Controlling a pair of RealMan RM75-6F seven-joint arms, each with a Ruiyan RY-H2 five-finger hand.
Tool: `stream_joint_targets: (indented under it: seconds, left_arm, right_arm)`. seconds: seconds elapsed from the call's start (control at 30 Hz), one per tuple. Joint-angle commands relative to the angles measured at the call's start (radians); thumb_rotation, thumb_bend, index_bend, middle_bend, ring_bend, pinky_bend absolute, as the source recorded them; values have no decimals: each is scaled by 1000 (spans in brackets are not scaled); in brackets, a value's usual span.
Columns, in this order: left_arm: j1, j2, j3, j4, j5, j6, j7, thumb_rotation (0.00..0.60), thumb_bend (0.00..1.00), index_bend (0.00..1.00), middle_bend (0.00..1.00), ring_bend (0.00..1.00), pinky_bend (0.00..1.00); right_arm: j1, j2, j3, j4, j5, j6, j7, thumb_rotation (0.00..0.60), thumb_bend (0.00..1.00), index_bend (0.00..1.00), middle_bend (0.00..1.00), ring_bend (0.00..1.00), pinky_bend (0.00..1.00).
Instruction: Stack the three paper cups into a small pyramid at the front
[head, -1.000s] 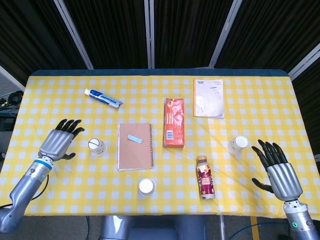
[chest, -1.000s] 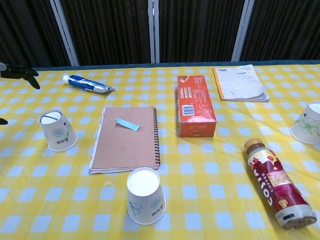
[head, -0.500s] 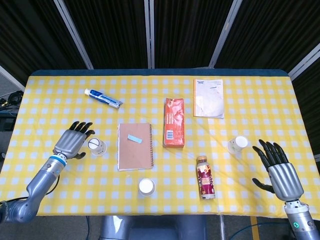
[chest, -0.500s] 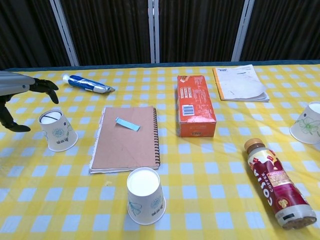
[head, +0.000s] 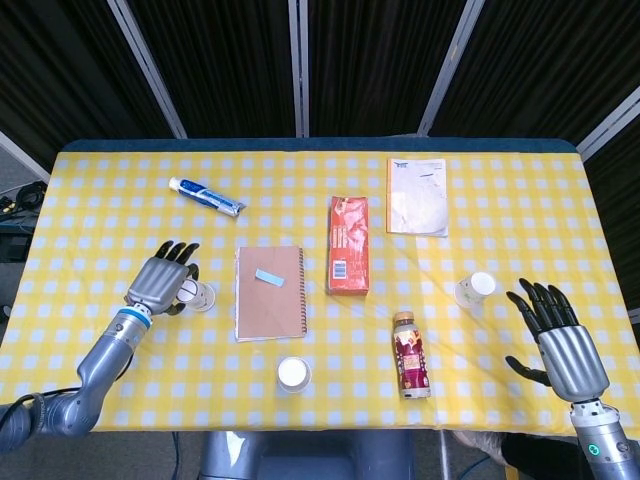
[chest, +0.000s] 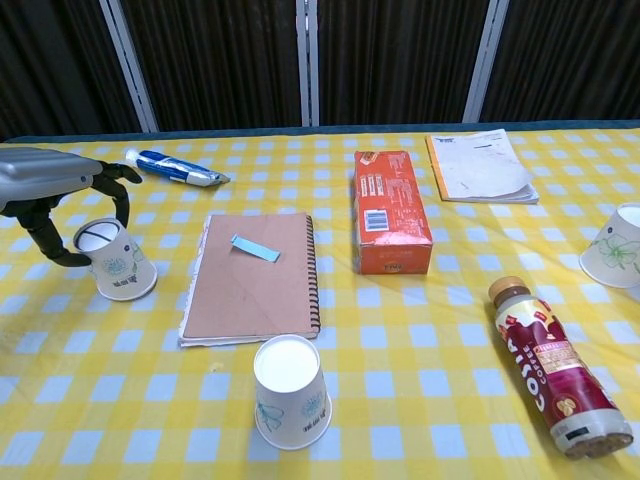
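From the head view, a table covered by a yellow-and-white checked cloth is seen whole. Three white paper cups are spread along it: the left cup stands upside down at the left, the front cup stands upside down at the near edge, and the right cup stands upside down at the right. The left hand, grey-backed with black fingers, is placed at the left cup with fingers curved over it; whether the cup is gripped cannot be told. The right hand is held spread near the right corner, apart from the right cup, with nothing in it. A blue-and-white toothpaste tube, a brown spiral notebook with a blue tab, an orange carton, a white paper booklet and a lying red-labelled drink bottle are also seen; no writing can be read here.

From the chest view, "COSTA" is read on the drink bottle, and a barcode is shown on the orange carton. The left hand is seen arched over the left cup, thumb and fingers on either side of it. The front cup is shown nearest, and the right cup at the right edge. The right hand is not shown here.
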Motion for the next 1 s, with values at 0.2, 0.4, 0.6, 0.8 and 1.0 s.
stream_joint_targets:
  seconds: [0.2,0.4,0.6,0.8,1.0]
  left_arm:
    - [26,40,28,-93,110,51,-41,600,305,439,0,0,0]
    - [70,66,109,-204,331,111,-64,600,304,432,0,0,0]
    - [109,61,185,-243,507,150,-64,600,305,426,0,0,0]
    - [121,33,217,-253,568,141,-43,600,305,424,0,0,0]
    - [124,-5,230,-253,583,118,2,600,304,421,0,0,0]
  right_arm:
    - [-1,0,0,-1,-3,4,-3,600,30,125,0,0,36]
    - [-3,0,1,-3,0,5,-7,600,30,125,0,0,36]
    - [-4,2,2,-7,3,4,-9,600,29,125,0,0,36]
    - [-3,3,4,-7,7,2,-8,600,30,125,0,0,36]
    - [-3,4,5,-7,10,-1,-4,600,29,125,0,0,36]
